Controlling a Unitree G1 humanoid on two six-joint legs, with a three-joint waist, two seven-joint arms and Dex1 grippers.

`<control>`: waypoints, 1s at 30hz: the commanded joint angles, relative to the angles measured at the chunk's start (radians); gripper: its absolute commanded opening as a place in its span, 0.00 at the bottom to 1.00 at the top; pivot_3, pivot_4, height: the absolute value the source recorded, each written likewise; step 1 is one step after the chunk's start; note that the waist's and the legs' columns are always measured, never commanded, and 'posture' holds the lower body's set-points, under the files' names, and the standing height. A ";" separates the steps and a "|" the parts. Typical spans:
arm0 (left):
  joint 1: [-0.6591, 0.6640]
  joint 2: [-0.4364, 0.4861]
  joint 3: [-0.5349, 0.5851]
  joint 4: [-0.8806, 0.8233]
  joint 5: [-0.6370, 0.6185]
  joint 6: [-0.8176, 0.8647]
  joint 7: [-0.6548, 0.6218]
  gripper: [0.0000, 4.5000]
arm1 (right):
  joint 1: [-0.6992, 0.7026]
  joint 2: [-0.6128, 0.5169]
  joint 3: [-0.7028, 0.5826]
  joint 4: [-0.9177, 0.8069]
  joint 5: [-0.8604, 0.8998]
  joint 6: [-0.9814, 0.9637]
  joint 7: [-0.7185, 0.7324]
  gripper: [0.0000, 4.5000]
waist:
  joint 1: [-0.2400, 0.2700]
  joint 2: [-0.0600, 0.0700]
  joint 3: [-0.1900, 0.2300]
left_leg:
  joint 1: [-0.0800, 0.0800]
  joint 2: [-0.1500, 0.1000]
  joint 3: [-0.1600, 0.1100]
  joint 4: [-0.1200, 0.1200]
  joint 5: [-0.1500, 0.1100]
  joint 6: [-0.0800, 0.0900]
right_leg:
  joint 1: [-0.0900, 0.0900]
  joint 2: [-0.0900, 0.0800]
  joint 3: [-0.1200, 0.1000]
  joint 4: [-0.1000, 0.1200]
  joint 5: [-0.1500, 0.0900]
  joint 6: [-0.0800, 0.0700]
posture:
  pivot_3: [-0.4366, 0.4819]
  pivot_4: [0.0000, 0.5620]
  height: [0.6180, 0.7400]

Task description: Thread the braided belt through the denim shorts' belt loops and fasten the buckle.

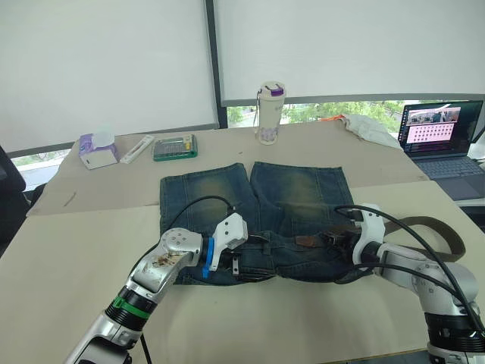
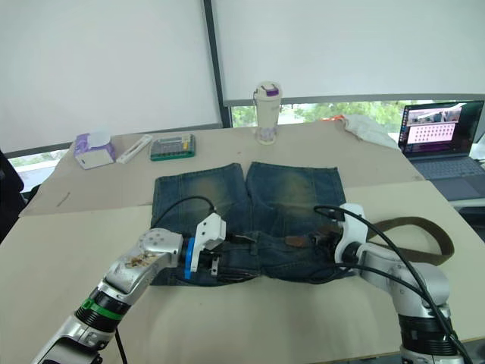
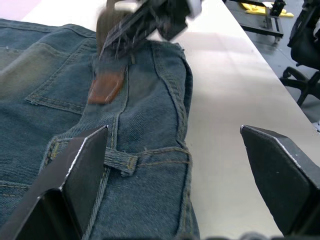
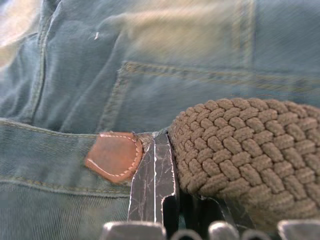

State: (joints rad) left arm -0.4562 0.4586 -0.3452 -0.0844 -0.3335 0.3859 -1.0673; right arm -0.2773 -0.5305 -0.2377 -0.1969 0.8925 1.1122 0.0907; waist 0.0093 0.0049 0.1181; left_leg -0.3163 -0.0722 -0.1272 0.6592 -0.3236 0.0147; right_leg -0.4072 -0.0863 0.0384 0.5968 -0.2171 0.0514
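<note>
**Along the waistband: belt tip being fed toward the next loop**

On the pale table the denim shorts are laid flat, legs pointing away from the robot and the waistband nearest it. The braided belt is seen trailing off the shorts' right edge in a curve across the table, while its reddish tip lies on the waistband, just left of the right gripper.

The step in hand is judged to be the threading itself, at an early stage. In the right wrist view the braided strap is pinched between the right gripper's fingers, with the leather tip projecting ahead over the denim. The left gripper is held with its fingers spread wide over the left part of the waistband; in the left wrist view 1 belt loop is seen lying between them, ungrasped.

The next move is judged to call for the tip being pushed further along the waistband toward that loop, with the loop lifted or steadied so that the tip can pass beneath it.

How many loops are already threaded cannot be told, the waistband near the right gripper being covered by the arm and its cables. The buckle cannot be made out.
</note>
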 commanded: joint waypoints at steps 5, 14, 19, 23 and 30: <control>0.010 -0.021 0.066 -0.030 -0.048 0.130 0.072 0.99 | -0.018 0.249 -0.247 0.010 0.322 0.015 -0.125 0.00 | -0.010 0.001 -0.001 | 0.000 0.001 0.000 -0.001 0.000 0.000 | -0.002 0.001 0.001 0.001 0.001 -0.001 | 0.48 0.27 1.00; -0.084 -0.165 0.252 -0.025 -0.326 0.629 0.256 0.99 | 0.028 0.264 -0.270 -0.161 0.696 -0.070 -0.247 0.00 | -0.019 0.001 -0.001 | -0.005 0.000 0.000 0.000 0.001 -0.001 | -0.013 0.001 0.003 0.013 0.001 -0.001 | 0.48 0.27 1.00; -0.156 -0.295 0.390 0.027 -0.454 0.815 0.393 0.99 | 0.056 0.198 -0.181 -0.227 0.665 -0.095 -0.247 0.00 | -0.022 0.001 -0.001 | -0.004 -0.001 0.001 0.000 0.001 -0.001 | -0.012 0.001 0.003 0.013 0.001 -0.001 | 0.48 0.27 1.00; -0.197 -0.351 0.459 0.072 -0.498 0.876 0.471 0.99 | 0.073 0.165 -0.129 -0.253 0.642 -0.122 -0.237 0.00 | -0.022 0.000 -0.001 | -0.004 0.000 0.001 0.000 0.002 -0.003 | -0.013 0.002 0.004 0.013 0.001 -0.001 | 0.48 0.27 1.00; -0.205 -0.369 0.476 0.093 -0.519 0.912 0.513 0.60 | 0.087 0.133 -0.084 -0.279 0.645 -0.169 -0.242 0.00 | -0.020 0.000 0.000 | -0.005 -0.001 0.002 0.000 0.006 -0.010 | -0.013 0.001 0.004 0.012 0.001 -0.001 | 0.48 0.27 1.00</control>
State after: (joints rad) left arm -0.6515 0.0939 0.1264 0.0168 -0.8288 1.2924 -0.5568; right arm -0.1857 -0.3863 -0.3260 -0.4239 1.5154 0.9728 -0.1600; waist -0.0106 0.0048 0.1176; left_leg -0.3210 -0.0727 -0.1253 0.6594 -0.3175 0.0041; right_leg -0.4197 -0.0848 0.0424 0.6092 -0.2164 0.0506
